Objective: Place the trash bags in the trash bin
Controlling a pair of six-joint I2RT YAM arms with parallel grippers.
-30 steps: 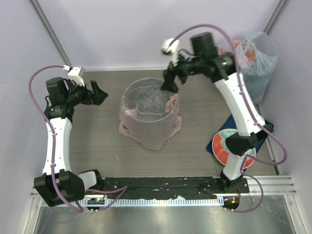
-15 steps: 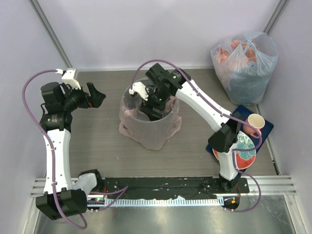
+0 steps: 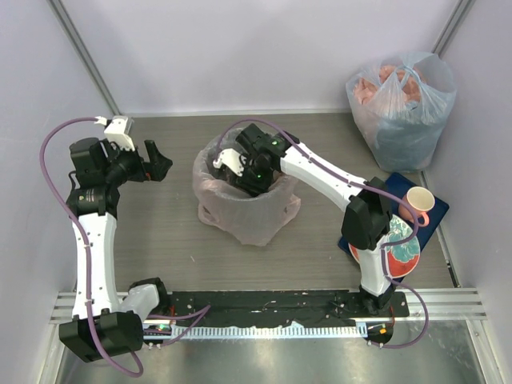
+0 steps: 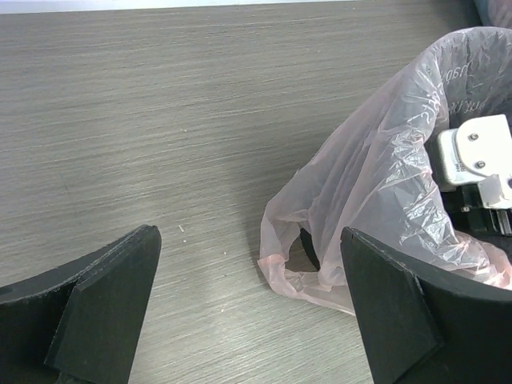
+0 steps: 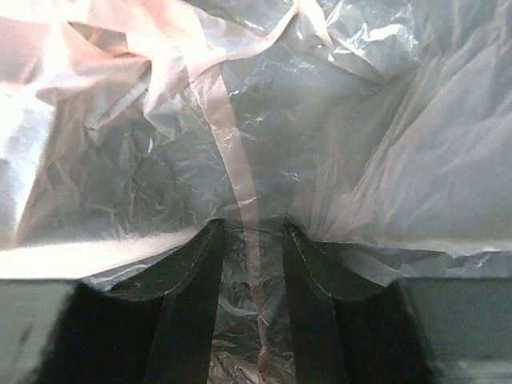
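The pale pink trash bag (image 3: 240, 220) is draped over the round trash bin, whose dark inside (image 3: 218, 164) shows through the film at mid-table. The bag's hem pools on the table (image 4: 320, 276), and a bit of black bin wall (image 4: 310, 250) peeks out under it. My right gripper (image 3: 240, 178) reaches down inside the bin. Its jaws (image 5: 252, 228) stand partly apart with crinkled film and a pink seam strip between them. My left gripper (image 3: 160, 158) hovers left of the bin, wide open and holding nothing (image 4: 250, 234).
A bulging clear-bluish bag (image 3: 404, 104) with pink and blue contents stands at the back right corner. A mug (image 3: 420, 200) sits on a blue board (image 3: 436, 214) beside a red-and-teal plate (image 3: 398, 250) at the right. Walls close in on three sides.
My right arm swung from the back right down into the bin, and its jaws narrowed. The left gripper barely shifted and stayed open.
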